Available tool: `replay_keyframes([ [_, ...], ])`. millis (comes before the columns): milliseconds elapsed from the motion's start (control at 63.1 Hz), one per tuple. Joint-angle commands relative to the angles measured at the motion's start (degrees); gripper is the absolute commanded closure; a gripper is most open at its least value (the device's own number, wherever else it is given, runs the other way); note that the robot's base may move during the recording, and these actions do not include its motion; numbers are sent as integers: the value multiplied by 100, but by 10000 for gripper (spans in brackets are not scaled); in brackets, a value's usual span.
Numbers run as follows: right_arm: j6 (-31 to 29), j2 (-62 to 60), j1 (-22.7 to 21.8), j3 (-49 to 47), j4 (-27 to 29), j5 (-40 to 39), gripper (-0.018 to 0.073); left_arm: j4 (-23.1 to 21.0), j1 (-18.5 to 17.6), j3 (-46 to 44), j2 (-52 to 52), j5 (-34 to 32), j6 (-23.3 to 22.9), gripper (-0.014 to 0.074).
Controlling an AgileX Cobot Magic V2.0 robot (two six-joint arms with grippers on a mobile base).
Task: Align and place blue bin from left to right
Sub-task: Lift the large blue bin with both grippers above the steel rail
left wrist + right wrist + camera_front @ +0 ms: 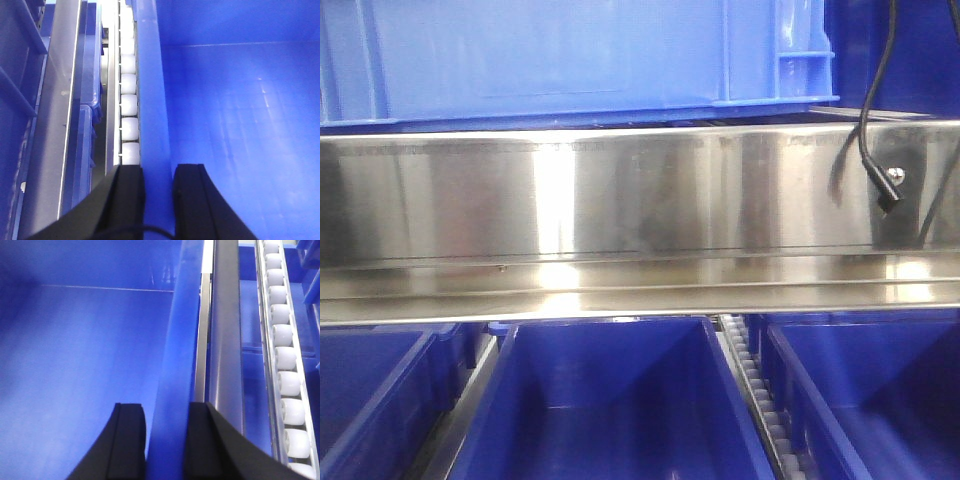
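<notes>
1. The left gripper [159,175] is clamped on the left wall rim of the blue bin [152,75], with a white roller track [129,102] just beside it.
2. The right gripper [167,412] pinches the bin's right wall, next to a steel rail [225,340].

Shiny steel rail [620,200] w/ glare; roller track [757,385] below.

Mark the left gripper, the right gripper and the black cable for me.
left gripper [159,170], left wrist view, midway between its fingertips.
right gripper [165,407], right wrist view, midway between its fingertips.
black cable [867,105], front view, its hanging stretch.
</notes>
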Motion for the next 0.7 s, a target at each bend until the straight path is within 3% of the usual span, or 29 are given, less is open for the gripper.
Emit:
replay_keyframes([
  [0,-96,-253,-4,-59,-144,-472,629,12,10,-104,-291,-335,-12,605],
  [681,-96,-543,-4,-68,-144,-779,629,-32,10,-460,-626,-432,-12,605],
])
